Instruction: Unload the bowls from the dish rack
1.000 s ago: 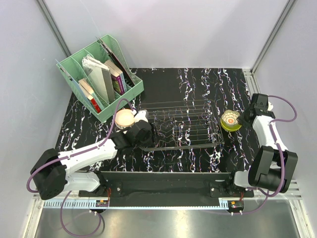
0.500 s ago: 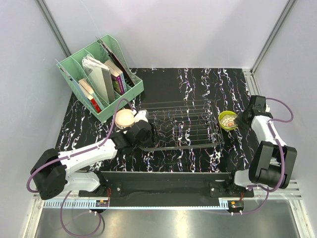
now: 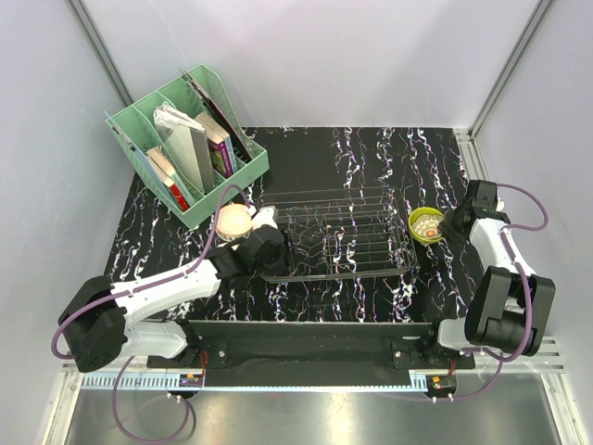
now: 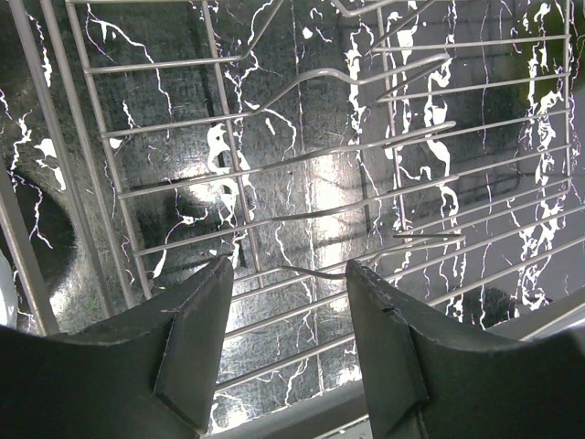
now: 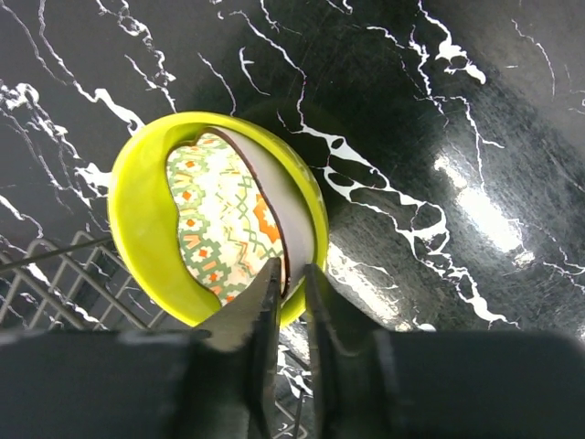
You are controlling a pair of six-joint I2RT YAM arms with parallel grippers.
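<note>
The dark wire dish rack [image 3: 338,232] lies mid-table with no bowl showing in it. My left gripper [image 3: 283,248] hangs open and empty over its left end; the left wrist view shows only rack wires [image 4: 302,215] between the spread fingers [image 4: 288,270]. A tan bowl [image 3: 233,221] sits by the left arm, outside the rack. Right of the rack, a yellow-green bowl [image 3: 416,232] [image 5: 137,219] rests on the table with a white bowl patterned inside [image 3: 427,222] [image 5: 219,210] nested in it. My right gripper [image 3: 449,225] [image 5: 291,274] is shut on the patterned bowl's near rim.
A mint-green file organiser [image 3: 185,148] with books stands at the back left. The rack's right corner [image 5: 55,274] lies just left of the yellow-green bowl. The enclosure's right post [image 3: 482,120] is close behind the right arm.
My right gripper has lowered the patterned bowl from a tilted hold down into the yellow-green bowl. The left arm has not moved.
</note>
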